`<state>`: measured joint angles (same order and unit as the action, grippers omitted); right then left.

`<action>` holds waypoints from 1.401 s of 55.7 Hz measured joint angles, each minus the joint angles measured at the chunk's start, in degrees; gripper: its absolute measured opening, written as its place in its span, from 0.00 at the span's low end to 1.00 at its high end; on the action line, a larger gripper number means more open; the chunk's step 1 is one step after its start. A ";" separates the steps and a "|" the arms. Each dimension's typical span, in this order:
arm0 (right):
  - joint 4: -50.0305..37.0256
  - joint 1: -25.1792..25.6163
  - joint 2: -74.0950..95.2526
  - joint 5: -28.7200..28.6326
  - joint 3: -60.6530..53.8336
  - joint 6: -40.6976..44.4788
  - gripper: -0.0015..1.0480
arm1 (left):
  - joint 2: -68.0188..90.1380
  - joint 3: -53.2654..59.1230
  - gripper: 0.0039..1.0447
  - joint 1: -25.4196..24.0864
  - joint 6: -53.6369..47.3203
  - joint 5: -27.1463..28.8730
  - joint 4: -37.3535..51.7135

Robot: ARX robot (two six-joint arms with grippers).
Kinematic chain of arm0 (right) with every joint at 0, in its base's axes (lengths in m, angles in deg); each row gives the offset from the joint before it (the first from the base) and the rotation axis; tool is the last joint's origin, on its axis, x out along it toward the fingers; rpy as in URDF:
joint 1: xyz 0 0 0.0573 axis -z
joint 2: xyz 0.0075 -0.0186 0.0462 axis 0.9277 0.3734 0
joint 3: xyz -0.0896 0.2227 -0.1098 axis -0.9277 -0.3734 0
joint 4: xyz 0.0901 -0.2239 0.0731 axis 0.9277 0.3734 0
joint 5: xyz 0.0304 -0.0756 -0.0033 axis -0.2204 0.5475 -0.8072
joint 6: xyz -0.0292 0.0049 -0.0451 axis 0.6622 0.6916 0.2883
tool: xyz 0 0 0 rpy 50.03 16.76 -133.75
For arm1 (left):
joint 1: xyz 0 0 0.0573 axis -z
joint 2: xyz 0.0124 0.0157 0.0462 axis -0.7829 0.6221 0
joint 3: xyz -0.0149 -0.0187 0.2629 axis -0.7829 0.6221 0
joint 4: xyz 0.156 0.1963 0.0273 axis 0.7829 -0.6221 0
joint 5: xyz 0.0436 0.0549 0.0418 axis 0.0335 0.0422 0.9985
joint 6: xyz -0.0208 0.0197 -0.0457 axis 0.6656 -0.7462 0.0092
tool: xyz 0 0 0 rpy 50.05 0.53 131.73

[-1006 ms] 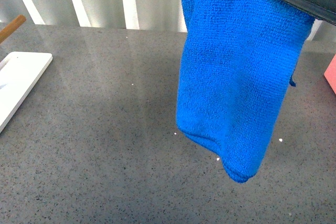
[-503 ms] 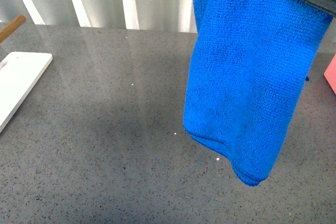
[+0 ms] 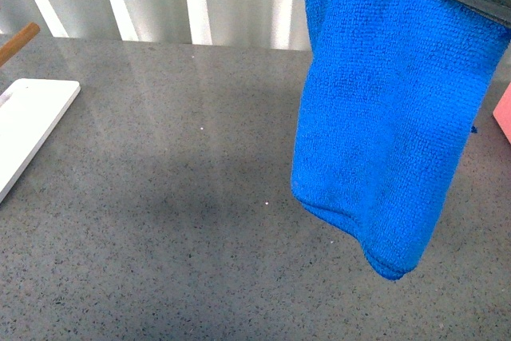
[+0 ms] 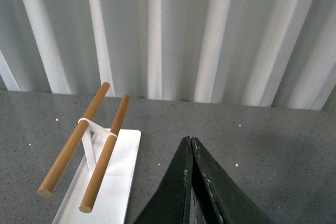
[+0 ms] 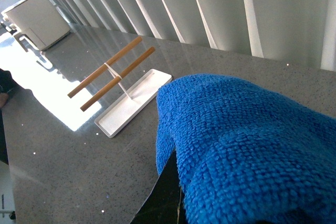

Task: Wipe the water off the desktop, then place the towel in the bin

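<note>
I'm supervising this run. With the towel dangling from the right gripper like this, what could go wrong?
1. The towel hangs long from the right gripper; its low end could drag over the desktop or snag in transit.
2. It blankets much of the right wrist view, so aiming a drop may be hard.
3. It hangs close to the pink object and might brush it.

Your front camera looks down across the desktop point(image 3: 160, 221), the towel point(image 3: 383, 117) hanging close to its lens. Your wrist cameras sit low, facing the ribbed wall point(image 4: 210, 35); all three views share the white tray point(image 4: 121, 182).
</note>
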<state>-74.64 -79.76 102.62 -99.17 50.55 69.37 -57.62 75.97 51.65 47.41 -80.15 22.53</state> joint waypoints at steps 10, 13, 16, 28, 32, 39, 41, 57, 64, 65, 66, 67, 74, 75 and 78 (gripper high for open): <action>0.48 0.42 -0.04 0.15 -0.15 0.50 0.04 | -6.19 0.00 0.03 0.00 0.00 0.00 -5.86; 0.55 0.46 -0.04 0.17 -0.15 0.59 0.04 | -7.61 0.00 0.03 0.00 0.02 0.00 -7.23; 0.63 0.46 -0.04 0.15 -0.15 0.81 0.04 | -9.18 0.00 0.03 0.00 0.02 -0.02 -8.79; 0.74 0.66 -0.04 0.28 -0.33 1.18 0.04 | -13.60 0.00 0.03 0.00 0.00 -0.02 -13.18; 0.74 0.76 -0.04 0.66 -0.33 1.22 0.04 | -14.71 0.00 0.03 0.00 0.02 0.00 -14.29; 0.72 0.85 -0.04 0.68 -0.35 1.38 0.04 | -16.41 0.00 0.03 0.00 0.00 -0.02 -16.02; 0.74 0.90 -0.04 0.68 -0.35 1.38 0.04 | -16.94 0.00 0.03 0.00 0.00 -0.02 -16.55; 0.92 0.90 -0.04 0.48 -0.35 1.44 0.04 | -26.95 0.00 0.03 0.00 0.00 -0.04 -26.93; 1.40 1.01 -0.07 0.61 -0.35 1.66 0.04 | -26.95 0.00 0.03 0.00 0.00 -0.04 -26.95; 1.55 1.03 -0.09 0.63 -0.35 1.79 0.04 | -26.95 0.00 0.03 0.00 0.00 -0.04 -26.95; 1.99 1.07 -0.17 0.63 -0.37 2.03 0.04 | -26.97 0.00 0.03 0.00 0.00 -0.04 -26.95; 2.56 1.16 -0.24 0.66 -0.37 2.27 0.04 | -26.99 0.00 0.04 0.00 0.04 -0.04 -26.95; 9.14 2.03 -0.72 2.16 -0.37 5.57 0.04 | -26.99 0.00 0.22 0.00 0.02 -0.04 -26.95; 11.06 2.32 -0.74 2.89 -0.31 6.80 0.04 | -26.99 0.00 0.26 0.00 0.02 -0.04 -26.95; 16.39 3.17 -0.81 4.52 -0.28 9.75 0.04 | -26.99 0.00 0.34 0.00 0.02 -0.04 -26.95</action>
<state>-58.25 -76.59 101.81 -94.65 50.26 79.12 -84.61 75.97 51.65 47.43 -80.20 -4.42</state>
